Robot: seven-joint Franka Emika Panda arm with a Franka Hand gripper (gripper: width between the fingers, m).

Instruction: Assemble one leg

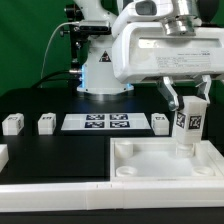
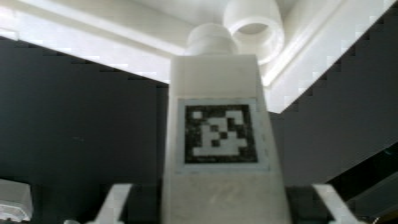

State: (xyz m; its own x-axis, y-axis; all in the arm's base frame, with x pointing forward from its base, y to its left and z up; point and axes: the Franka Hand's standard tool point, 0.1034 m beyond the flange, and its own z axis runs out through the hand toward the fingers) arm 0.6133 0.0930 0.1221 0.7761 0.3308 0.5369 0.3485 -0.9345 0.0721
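The end effector (image 1: 188,110) is clenched on the leg (image 1: 190,124), upright between its fingers; its lower end meets the tray (image 1: 150,172) corner near the tabletop's (image 1: 60,146) edge on the exterior view's right; contact unclear

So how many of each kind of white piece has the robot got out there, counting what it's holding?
Legs: 4, the held leg in the gripper plus three loose legs.
Large tray-like part: 1.
Marker board: 1.
Total: 6, leaving out a white piece cut off at the exterior view's left edge.
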